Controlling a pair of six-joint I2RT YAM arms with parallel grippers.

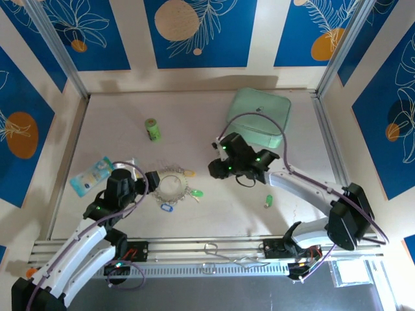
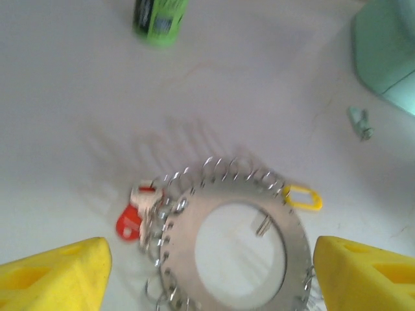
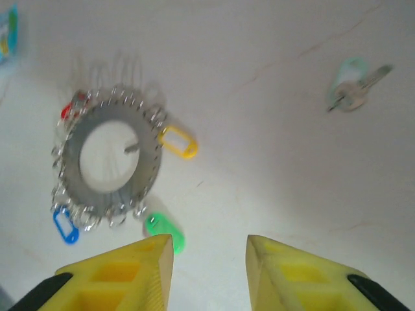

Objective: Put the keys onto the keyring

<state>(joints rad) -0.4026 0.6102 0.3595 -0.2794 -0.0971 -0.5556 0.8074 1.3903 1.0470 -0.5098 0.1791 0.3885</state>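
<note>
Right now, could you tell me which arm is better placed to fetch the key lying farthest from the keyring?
The right arm, I think: that key lies on its side of the table, ahead of the closing right gripper, while the left gripper faces the keyring, farther away.

Top camera looks down from above; both wrist cameras closely share the keyring (image 3: 150, 155).

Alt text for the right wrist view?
A silver keyring fringed with wire loops lies on the pale table, with yellow, green, blue and red key tags around it. A loose key with a mint tag lies apart at upper right; the right gripper, closing and empty, frames the bottom edge.
</note>
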